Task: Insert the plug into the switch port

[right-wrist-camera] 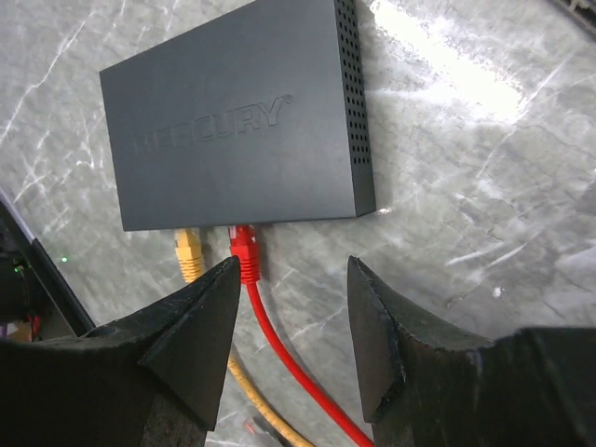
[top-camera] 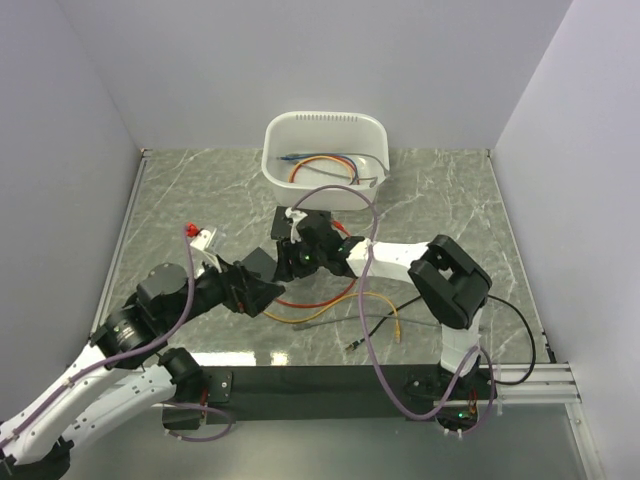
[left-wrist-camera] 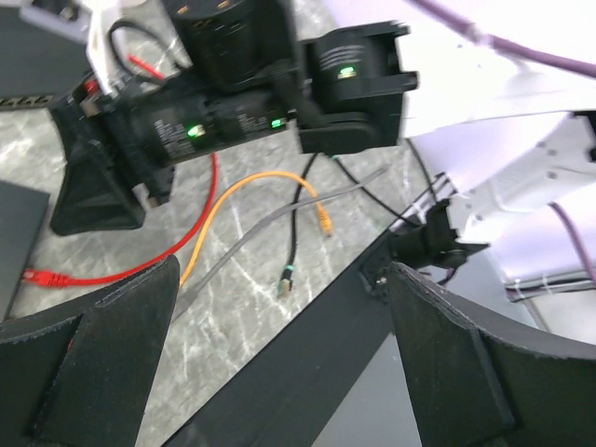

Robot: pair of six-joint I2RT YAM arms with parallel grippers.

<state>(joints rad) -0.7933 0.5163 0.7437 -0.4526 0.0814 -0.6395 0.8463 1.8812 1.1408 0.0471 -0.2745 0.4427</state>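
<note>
1. The red plug (right-wrist-camera: 244, 250) sits in a port on the face of the switch (right-wrist-camera: 233, 121) that is turned toward the right gripper (right-wrist-camera: 291, 279), just ahead of its fingertips.
2. A yellow plug (right-wrist-camera: 189, 253) fills the neighbouring port.
3. We see the right gripper's fingers spread, with the red cable (right-wrist-camera: 279, 345) trailing back between them, unpinched.
4. The left gripper (left-wrist-camera: 282, 279) is spread wide around nothing. Beyond its fingertips an orange cable (left-wrist-camera: 265, 177), a grey cable (left-wrist-camera: 251, 233) and a black cable (left-wrist-camera: 296, 228) lie loose on the table (left-wrist-camera: 242, 317).
5. Past the right gripper stands a white basin (top-camera: 322, 197) holding more cables.
</note>
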